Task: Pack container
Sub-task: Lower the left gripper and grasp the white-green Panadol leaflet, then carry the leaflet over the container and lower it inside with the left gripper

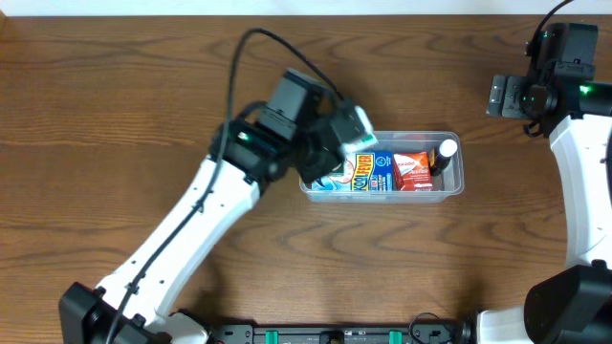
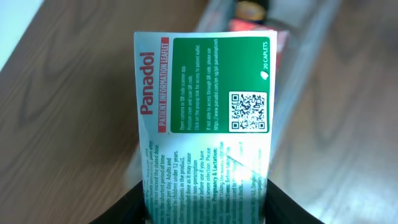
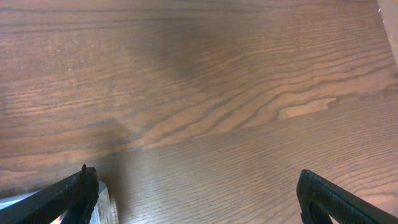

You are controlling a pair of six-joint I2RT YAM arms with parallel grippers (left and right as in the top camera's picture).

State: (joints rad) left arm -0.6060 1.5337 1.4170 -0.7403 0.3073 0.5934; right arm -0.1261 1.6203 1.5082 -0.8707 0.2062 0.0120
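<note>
The container (image 1: 457, 182), a clear rectangular tub, lies on the wooden table right of centre. Inside it are a blue and yellow box (image 1: 371, 172), a red packet (image 1: 413, 170) and a dark bottle with a white cap (image 1: 446, 153). My left gripper (image 1: 344, 136) hangs over the tub's left end, shut on a white and green Panadol box (image 2: 205, 118). That box stands out ahead of the fingers (image 2: 121, 208) and fills the left wrist view. My right gripper (image 1: 502, 96) is at the far right back of the table, open, with only bare wood between its fingers (image 3: 74, 190).
The blue and white end of the blue and yellow box lies at the tub's left end, partly under my left arm. The left arm (image 1: 182, 239) runs diagonally from the front left. The right arm (image 1: 583, 172) runs along the right edge.
</note>
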